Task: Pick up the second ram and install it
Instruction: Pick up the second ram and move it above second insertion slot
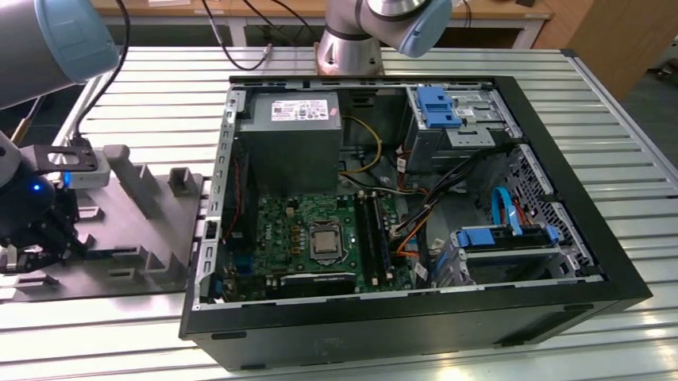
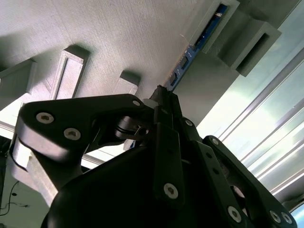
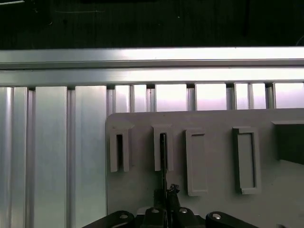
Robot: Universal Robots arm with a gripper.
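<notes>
Exterior view: jaws are sitting at frame's lower left over fixture tray [image 1: 138, 238]; in second wrist view they're pinching narrow on end of second ram [image 2: 190, 54], w/ ram standing in tray slot.

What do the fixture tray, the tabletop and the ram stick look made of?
The fixture tray: matte grey plastic, likely 3D-printed, given the fine ribbed grain in the second wrist view. The tabletop: bare aluminium slats, judging by the bright brushed sheen. The second ram: blue-green circuit board, seen edge-on; finish hard to judge.
</notes>
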